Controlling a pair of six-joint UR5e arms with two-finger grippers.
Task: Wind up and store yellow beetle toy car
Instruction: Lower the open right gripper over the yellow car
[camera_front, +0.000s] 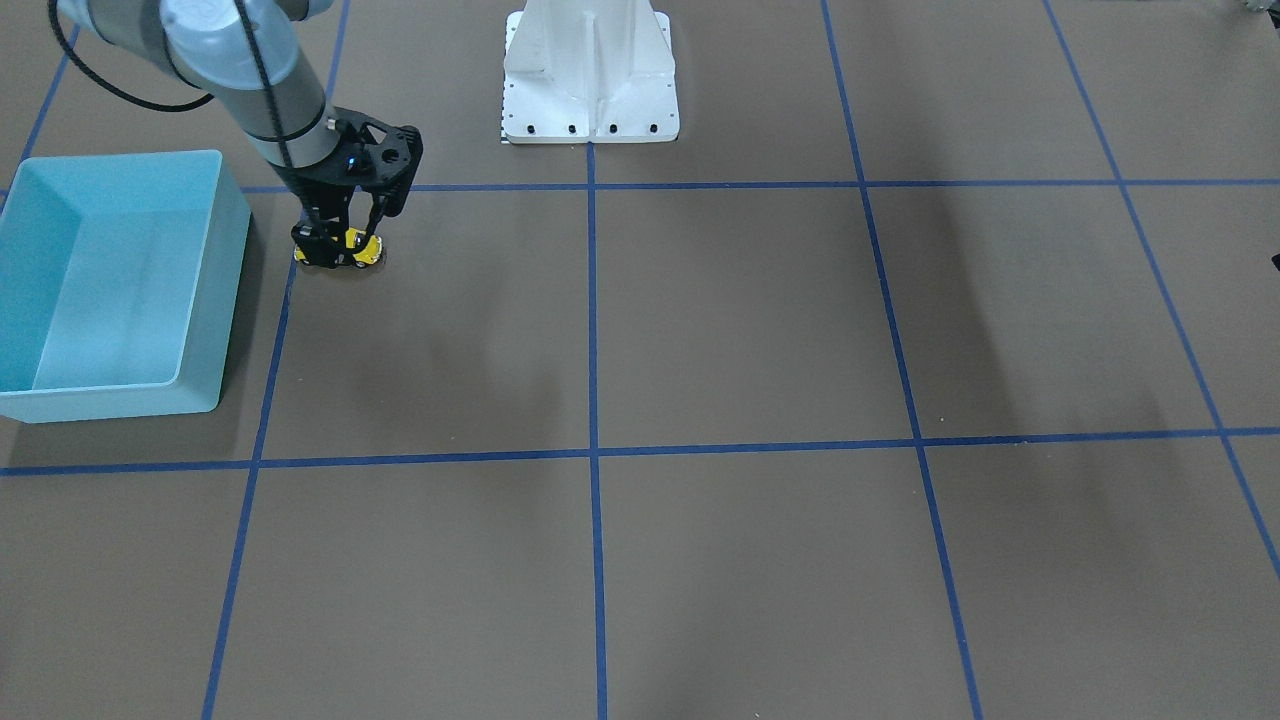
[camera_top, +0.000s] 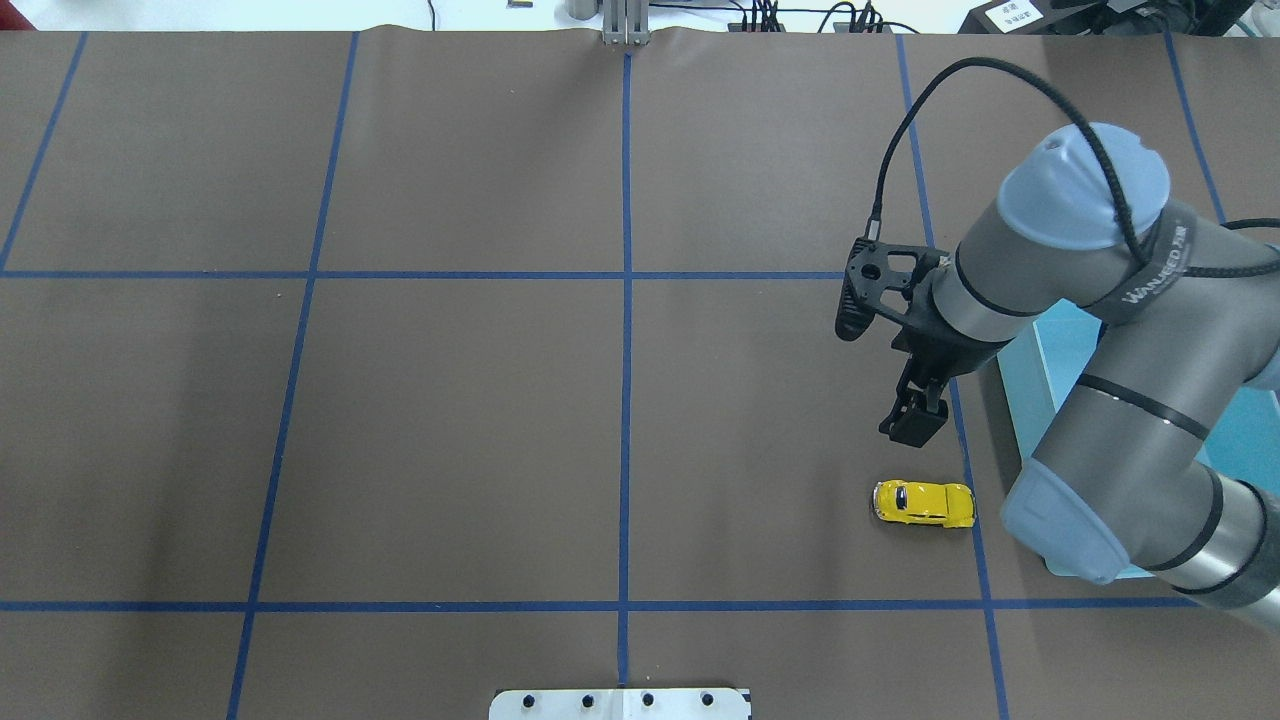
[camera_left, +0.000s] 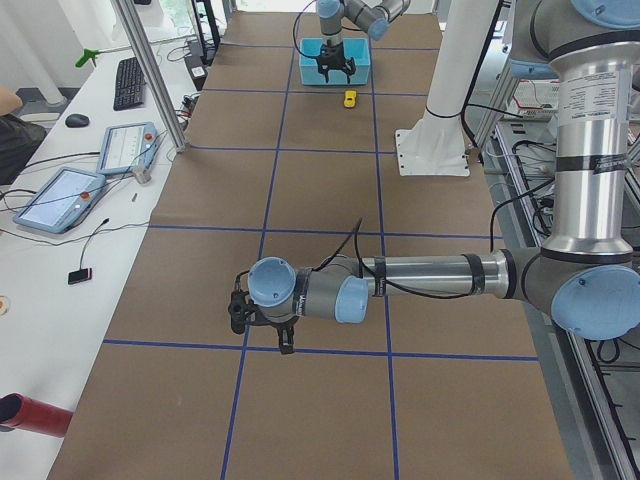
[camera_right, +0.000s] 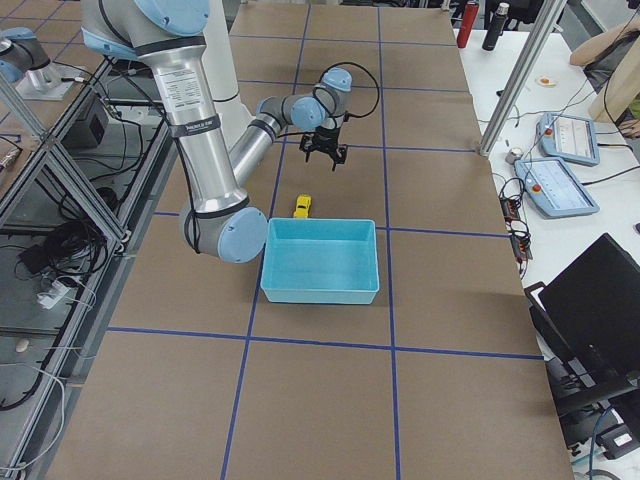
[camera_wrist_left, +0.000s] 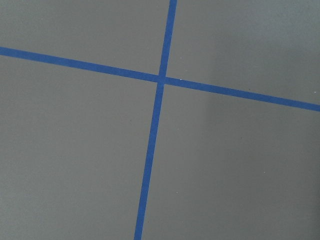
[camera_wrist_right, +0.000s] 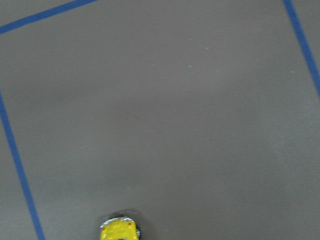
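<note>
The yellow beetle toy car (camera_top: 923, 503) stands on its wheels on the brown table, just left of the light blue bin (camera_top: 1015, 410). It also shows in the front view (camera_front: 352, 250) and at the bottom edge of the right wrist view (camera_wrist_right: 119, 231). My right gripper (camera_top: 913, 425) is open and empty. It hangs above the table close to the car, not touching it. My left gripper (camera_left: 262, 330) shows only in the exterior left view, well above the table far from the car. I cannot tell whether it is open or shut.
The bin (camera_front: 228, 300) is empty and sits at the table's right end, partly under my right arm. The white robot base (camera_front: 590, 70) stands at the table's middle edge. Blue tape lines mark a grid on the table.
</note>
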